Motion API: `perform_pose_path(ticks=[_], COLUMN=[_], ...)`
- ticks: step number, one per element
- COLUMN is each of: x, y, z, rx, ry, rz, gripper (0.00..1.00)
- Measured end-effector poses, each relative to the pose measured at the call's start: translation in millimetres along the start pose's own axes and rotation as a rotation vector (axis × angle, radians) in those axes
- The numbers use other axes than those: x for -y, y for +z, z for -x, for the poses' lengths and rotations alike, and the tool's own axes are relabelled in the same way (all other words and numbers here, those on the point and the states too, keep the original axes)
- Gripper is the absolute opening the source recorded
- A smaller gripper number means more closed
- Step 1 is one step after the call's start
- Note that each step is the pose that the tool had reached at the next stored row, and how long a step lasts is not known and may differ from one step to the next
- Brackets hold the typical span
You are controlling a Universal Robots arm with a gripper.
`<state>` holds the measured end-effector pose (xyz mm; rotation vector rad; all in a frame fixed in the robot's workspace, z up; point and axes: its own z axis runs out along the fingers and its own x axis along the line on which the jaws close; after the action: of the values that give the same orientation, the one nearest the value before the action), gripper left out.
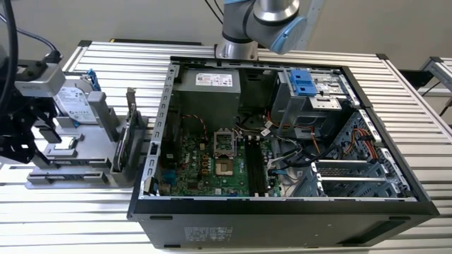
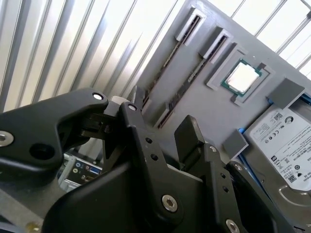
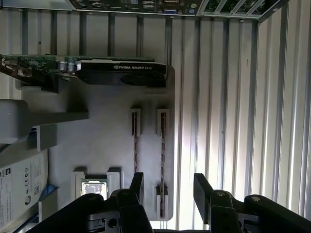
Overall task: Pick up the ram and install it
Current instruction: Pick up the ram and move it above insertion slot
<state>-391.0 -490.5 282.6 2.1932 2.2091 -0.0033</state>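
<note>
— From where does the exterior view look?
— From high up, steeply down on the open black computer case (image 1: 282,222) and the flat grey plastic parts holder (image 1: 67,180).
— And the wrist views?
— Both are close above that holder (image 3: 107,141) (image 2: 204,111), looking past the black gripper (image 3: 168,178).

A bench (image 1: 63,211) of ribbed aluminium slats fills most of the exterior view, its grooves running across from nine o'clock to three o'clock. Behind it, along twelve o'clock, stands a plain, pale grey wall (image 1: 141,18), bare and evenly lit. At about two o'clock a second slatted bench (image 1: 441,69) stands just beside the first, with a dark gap between them. Light falls brightly on the metal, and toward eight o'clock the surface washes out almost white. In both wrist views the slats (image 2: 58,43) (image 3: 233,97) show as long parallel ridges, with shining crests and dark, shadowed grooves between them.
</note>
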Motion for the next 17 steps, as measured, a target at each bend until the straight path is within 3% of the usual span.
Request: perform_pose_path(ticks=[17], x=[0.2], y=[10.3], z=[-0.2], rx=[0.0000], ry=[0.000], rz=[0.0000], gripper=[1.00])
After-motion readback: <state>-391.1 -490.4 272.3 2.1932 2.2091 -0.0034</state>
